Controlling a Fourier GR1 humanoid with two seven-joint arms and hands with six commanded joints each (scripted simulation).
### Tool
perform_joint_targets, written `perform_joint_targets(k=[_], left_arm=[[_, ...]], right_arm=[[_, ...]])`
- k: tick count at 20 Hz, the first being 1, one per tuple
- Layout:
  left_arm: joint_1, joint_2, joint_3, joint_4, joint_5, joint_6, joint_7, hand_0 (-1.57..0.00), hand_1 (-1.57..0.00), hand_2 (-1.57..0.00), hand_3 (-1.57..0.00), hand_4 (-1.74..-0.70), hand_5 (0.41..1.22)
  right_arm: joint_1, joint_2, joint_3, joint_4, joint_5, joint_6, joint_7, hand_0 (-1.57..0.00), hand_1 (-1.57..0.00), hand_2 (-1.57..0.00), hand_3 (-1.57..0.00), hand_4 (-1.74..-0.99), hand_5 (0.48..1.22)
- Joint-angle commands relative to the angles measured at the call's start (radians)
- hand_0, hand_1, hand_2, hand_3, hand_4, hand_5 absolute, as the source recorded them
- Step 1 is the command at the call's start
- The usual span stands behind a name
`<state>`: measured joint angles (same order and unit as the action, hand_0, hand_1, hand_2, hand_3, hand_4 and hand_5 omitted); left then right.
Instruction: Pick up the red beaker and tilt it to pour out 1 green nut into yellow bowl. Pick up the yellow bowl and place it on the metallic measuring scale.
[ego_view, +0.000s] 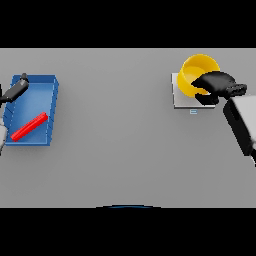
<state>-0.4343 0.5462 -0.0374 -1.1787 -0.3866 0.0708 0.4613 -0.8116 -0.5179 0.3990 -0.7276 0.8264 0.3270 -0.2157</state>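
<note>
Over on the left the left robot hand (15, 90) hung relaxed by the blue tray (52, 100), while the right robot hand (216, 86) gripped the yellow bowl (192, 75) sitting on the metallic measuring scale (179, 100), so letting go looked next.

No readable text, label, brand or number anywhere, only a small bluish mark at the near edge of the metallic measuring scale (183, 101), too blurred to read
</note>
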Motion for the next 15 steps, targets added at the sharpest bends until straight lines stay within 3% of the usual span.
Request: perform_joint_targets(k=[1, 4, 7, 15], left_arm=[[-0.003, 0.001, 0.006, 0.007, 0.006, 0.001, -0.011, 0.0, 0.0, 0.0, 0.0, -0.72, 0.663], [-0.013, -0.003, 0.0, 0.014, 0.0, 0.0, 0.001, 0.0, 0.0, 0.0, 0.0, -0.72, 0.663], [-0.015, -0.002, 0.002, 0.033, -0.001, 0.003, -0.017, 0.0, 0.0, 0.0, 0.0, -0.72, 0.664], [-0.025, -0.014, -0.004, 0.045, -0.006, 0.009, -0.019, 0.0, 0.0, 0.0, 0.0, -0.73, 0.665]], right_arm=[[-0.008, -0.001, 0.005, 0.012, 0.005, 0.004, -0.014, -0.51, -0.45, -0.55, -0.6, -1.579, 0.955], [-0.014, 0.0, 0.018, 0.005, 0.012, 0.003, -0.046, -0.26, -0.23, -0.3, -0.46, -1.554, 0.891], [-0.004, 0.005, 0.009, 0.004, 0.002, -0.013, -0.058, -0.13, -0.12, -0.16, -0.36, -1.542, 0.838], [-0.002, -0.001, 0.0, 0.023, -0.002, 0.005, -0.025, -0.02, -0.02, -0.03, -0.15, -1.478, 0.738]])
